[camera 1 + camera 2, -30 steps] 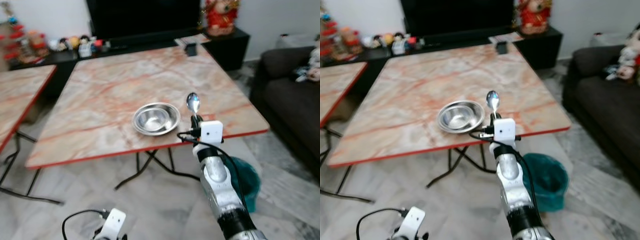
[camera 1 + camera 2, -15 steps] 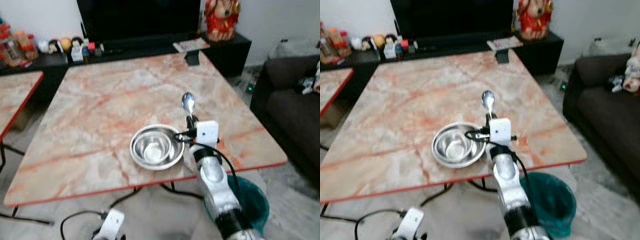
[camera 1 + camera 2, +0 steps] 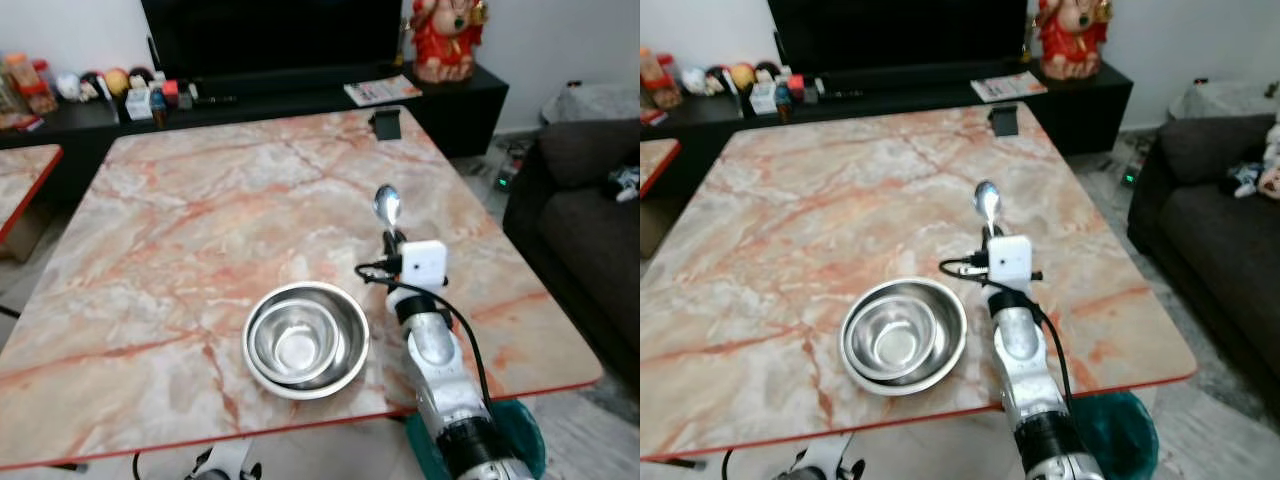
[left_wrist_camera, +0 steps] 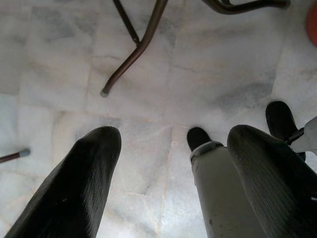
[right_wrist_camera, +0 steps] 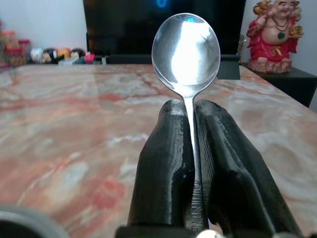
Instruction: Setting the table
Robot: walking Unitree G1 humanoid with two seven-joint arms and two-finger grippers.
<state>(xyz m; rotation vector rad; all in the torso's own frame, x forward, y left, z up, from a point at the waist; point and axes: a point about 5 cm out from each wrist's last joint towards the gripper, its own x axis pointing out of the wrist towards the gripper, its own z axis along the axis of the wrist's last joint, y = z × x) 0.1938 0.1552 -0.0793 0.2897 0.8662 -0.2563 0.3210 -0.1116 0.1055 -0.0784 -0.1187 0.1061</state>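
A steel bowl (image 3: pixel 305 343) sits on the marble table (image 3: pixel 200 220) near its front edge. My right gripper (image 3: pixel 392 240) is held above the table just right of the bowl, shut on the handle of a silver spoon (image 3: pixel 386 206) whose bowl end points away from me. In the right wrist view the spoon (image 5: pixel 186 49) stands up between the two black fingers (image 5: pixel 166 168). My left gripper (image 4: pixel 163 148) hangs low under the table edge with its fingers open over the tiled floor.
A black phone stand (image 3: pixel 386 124) sits at the table's far edge. Beyond it are a dark TV cabinet (image 3: pixel 300 95) with figurines and a red statue (image 3: pixel 443 38). A dark sofa (image 3: pixel 590 220) stands to the right, a teal bin (image 3: pixel 1118 438) below the right arm.
The camera has moved closer and over the table, so the bowl now lies nearer the bottom. The right gripper still holds the spoon beside the bowl.
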